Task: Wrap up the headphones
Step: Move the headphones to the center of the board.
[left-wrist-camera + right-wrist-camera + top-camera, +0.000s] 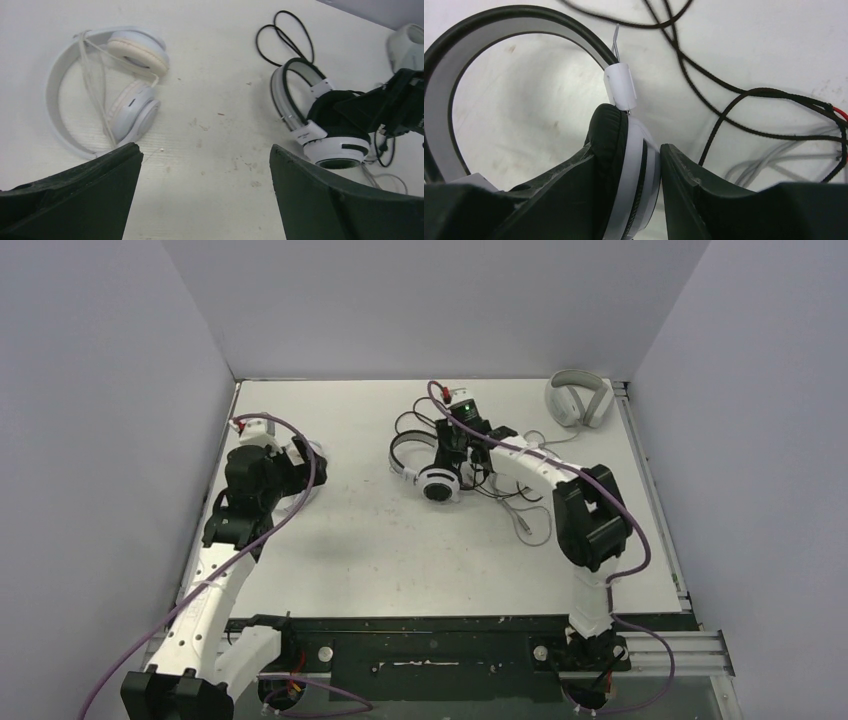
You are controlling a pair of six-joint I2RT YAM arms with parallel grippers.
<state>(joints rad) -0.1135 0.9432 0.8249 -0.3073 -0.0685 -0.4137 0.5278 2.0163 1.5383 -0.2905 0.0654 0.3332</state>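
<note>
The black-and-white headset lies at mid table, its black cable looping loose behind it. My right gripper is shut on one of its ear cups, black pad on the left finger, white shell on the right. The headband arcs up and left, and the black cable trails right. The small all-white on-ear pair lies flat at the left with its thin cable wound over it. My left gripper is open and empty just near of it, above bare table.
A light grey over-ear pair lies at the far right corner, its grey cable running forward past the right arm. Walls close in the table on three sides. The right gripper also shows in the left wrist view.
</note>
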